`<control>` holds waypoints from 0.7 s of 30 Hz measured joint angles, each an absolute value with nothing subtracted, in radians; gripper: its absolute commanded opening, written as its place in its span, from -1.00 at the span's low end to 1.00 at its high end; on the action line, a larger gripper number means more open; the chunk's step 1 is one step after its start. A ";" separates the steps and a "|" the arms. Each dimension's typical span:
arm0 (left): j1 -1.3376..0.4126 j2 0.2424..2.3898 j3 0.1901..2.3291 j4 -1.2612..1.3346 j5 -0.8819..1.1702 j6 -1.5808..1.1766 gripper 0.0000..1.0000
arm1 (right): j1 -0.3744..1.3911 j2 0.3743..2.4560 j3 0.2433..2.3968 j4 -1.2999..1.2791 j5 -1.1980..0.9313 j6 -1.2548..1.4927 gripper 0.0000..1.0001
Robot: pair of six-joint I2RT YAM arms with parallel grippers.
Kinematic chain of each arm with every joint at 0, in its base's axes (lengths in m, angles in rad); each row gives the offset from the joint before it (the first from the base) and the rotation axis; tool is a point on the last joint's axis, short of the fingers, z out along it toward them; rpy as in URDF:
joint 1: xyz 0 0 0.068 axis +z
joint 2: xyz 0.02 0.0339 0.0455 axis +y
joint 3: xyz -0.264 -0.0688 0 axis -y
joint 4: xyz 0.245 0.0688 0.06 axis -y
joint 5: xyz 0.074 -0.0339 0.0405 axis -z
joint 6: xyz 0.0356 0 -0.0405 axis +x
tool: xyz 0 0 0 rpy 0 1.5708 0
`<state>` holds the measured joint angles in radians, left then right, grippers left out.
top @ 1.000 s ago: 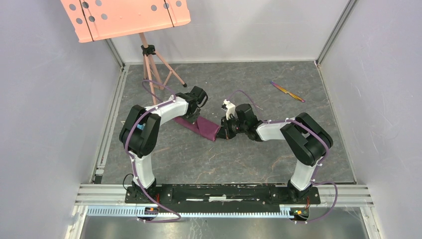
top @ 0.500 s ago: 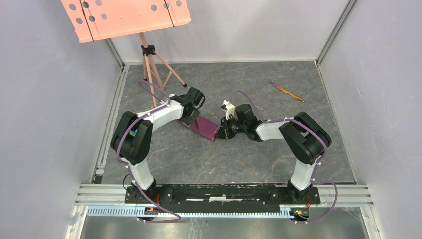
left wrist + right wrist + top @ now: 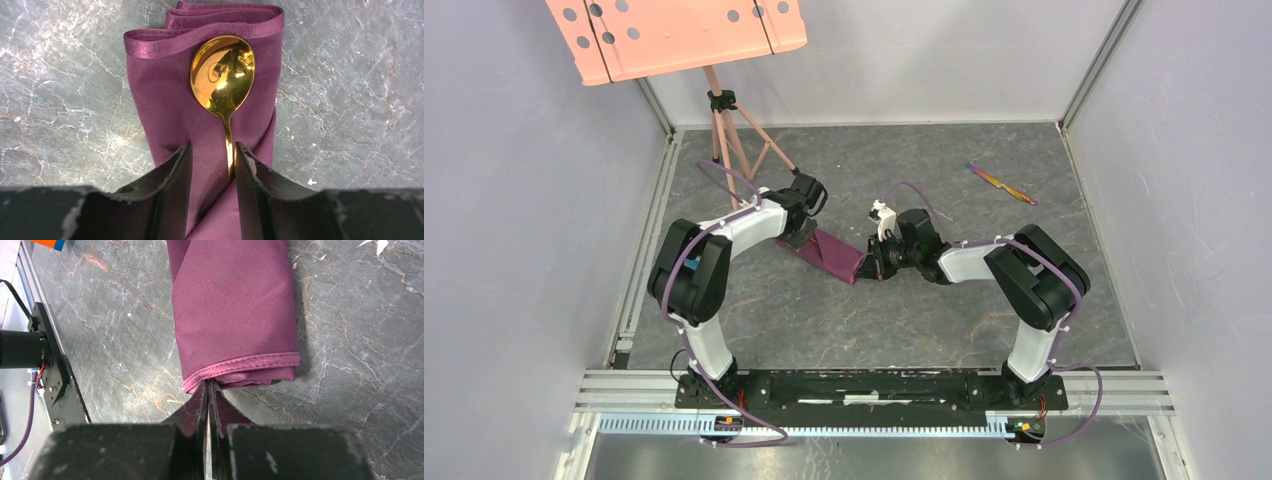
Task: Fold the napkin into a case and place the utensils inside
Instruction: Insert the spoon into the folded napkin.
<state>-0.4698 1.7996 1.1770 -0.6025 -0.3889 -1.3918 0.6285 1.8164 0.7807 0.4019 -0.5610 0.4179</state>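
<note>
The plum-purple napkin (image 3: 834,253), folded into a narrow oblong case, lies on the grey floor between my arms. In the left wrist view the gold spoon (image 3: 222,75) lies on the case (image 3: 165,100), bowl up at the hemmed far end. Its thin handle runs down beside my right finger and slips under a fold. My left gripper (image 3: 211,147) is open over the cloth, jaws a narrow gap apart. My right gripper (image 3: 207,385) is shut on the case's near hem (image 3: 240,365). The iridescent knife (image 3: 1002,184) lies at the far right.
A pink tripod stand (image 3: 724,125) with a perforated pink panel (image 3: 674,30) stands at the back left, close to my left arm. A blue-and-orange object (image 3: 50,242) shows at the top left of the right wrist view. Walls enclose the floor.
My left arm has drawn back to the left along the case, uncovering more of the purple cloth. The right gripper and the case have stayed in place.
</note>
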 measured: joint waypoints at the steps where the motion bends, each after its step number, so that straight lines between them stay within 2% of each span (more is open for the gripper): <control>1: -0.469 1.807 1.179 -0.602 -0.389 -1.391 -0.16 | 0.628 1.816 0.781 0.402 -0.561 0.418 -0.93; 8: -0.466 1.842 1.208 -0.595 -0.389 -1.379 -0.20 | 0.634 1.816 0.781 0.402 -0.561 0.418 -0.94; 11: -0.466 1.843 1.221 -0.595 -0.390 -1.378 -0.34 | 0.635 1.817 0.781 0.402 -0.561 0.418 -0.94; 15: -0.466 1.855 1.245 -0.597 -0.390 -1.377 -0.40 | 0.637 1.822 0.781 0.402 -0.563 0.418 -0.94; 21: -0.466 1.876 1.252 -0.601 -0.389 -1.377 -0.37 | 0.641 1.830 0.781 0.402 -0.566 0.418 -0.94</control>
<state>-0.4660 1.8759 1.2522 -0.6006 -0.3893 -1.3773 0.6407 1.8301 0.7815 0.4019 -0.5655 0.4183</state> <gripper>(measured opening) 0.297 0.032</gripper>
